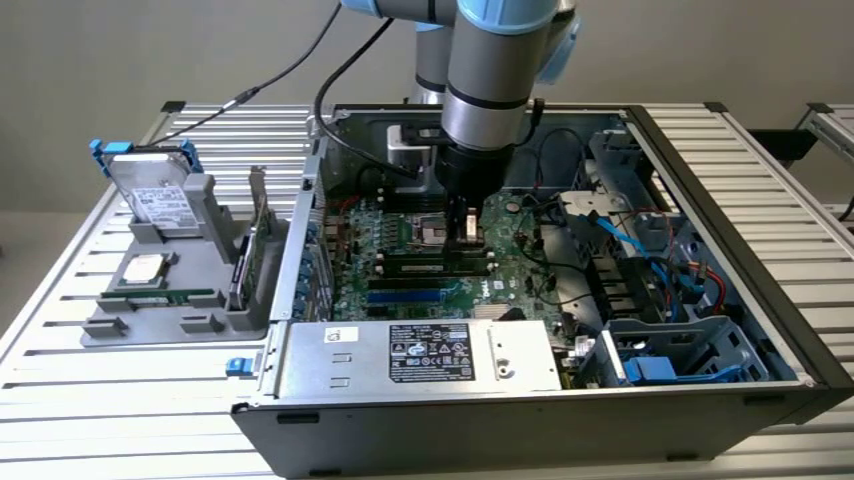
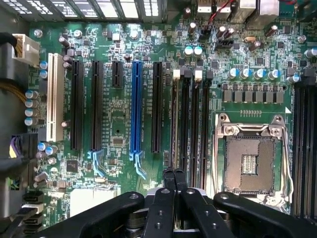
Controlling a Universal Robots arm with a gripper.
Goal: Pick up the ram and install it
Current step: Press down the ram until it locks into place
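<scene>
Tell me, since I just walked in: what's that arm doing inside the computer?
The arm reaches into the open computer case. Its hand is shut, holding nothing visible, right over the memory slots beside the bare processor socket. The ram appears to sit in one slot already, though that's hard to confirm.

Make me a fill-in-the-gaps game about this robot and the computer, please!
1. The gripper over the motherboard has its fingers ___.
2. The brightest long slot on the motherboard is coloured ___.
3. The hard drive stands in the grey holder on the exterior view's ___ side.

Missing words: shut; blue; left.
</scene>
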